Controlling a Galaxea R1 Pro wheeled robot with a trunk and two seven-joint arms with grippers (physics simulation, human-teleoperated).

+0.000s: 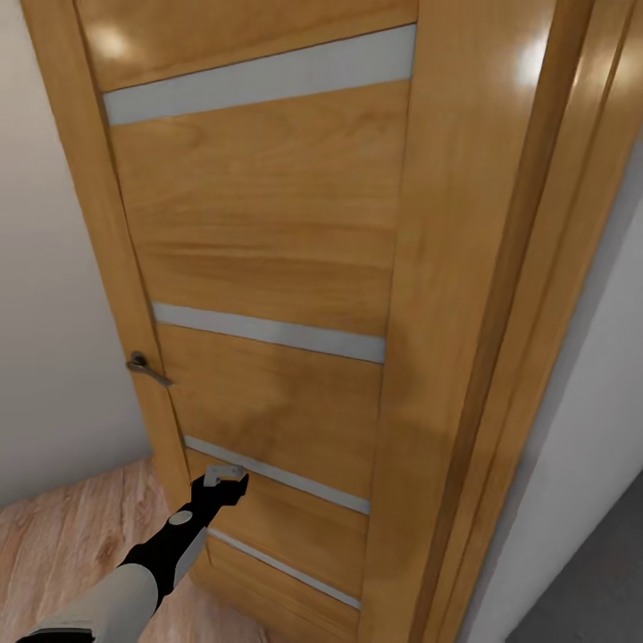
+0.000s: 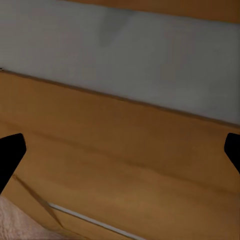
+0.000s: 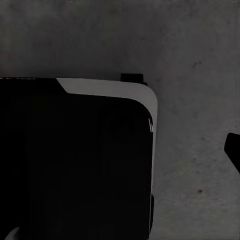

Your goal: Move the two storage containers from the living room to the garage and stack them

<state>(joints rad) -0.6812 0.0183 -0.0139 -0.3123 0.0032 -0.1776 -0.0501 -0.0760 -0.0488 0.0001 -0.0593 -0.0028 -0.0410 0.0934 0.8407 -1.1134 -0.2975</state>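
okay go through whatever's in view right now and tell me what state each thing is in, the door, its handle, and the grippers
wooden door: swung open, standing against its frame.
door handle: level, nothing gripping it.
left gripper: open, empty, right up at the door's lower panel, below the handle.
right gripper: one fingertip visible over grey concrete floor; open or shut unclear.

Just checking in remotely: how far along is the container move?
Nothing looks done: no container is in sight. In hand: the left pincer, open and empty, is close against the wooden door, well below its handle. Left: fetching, carrying and stacking both.
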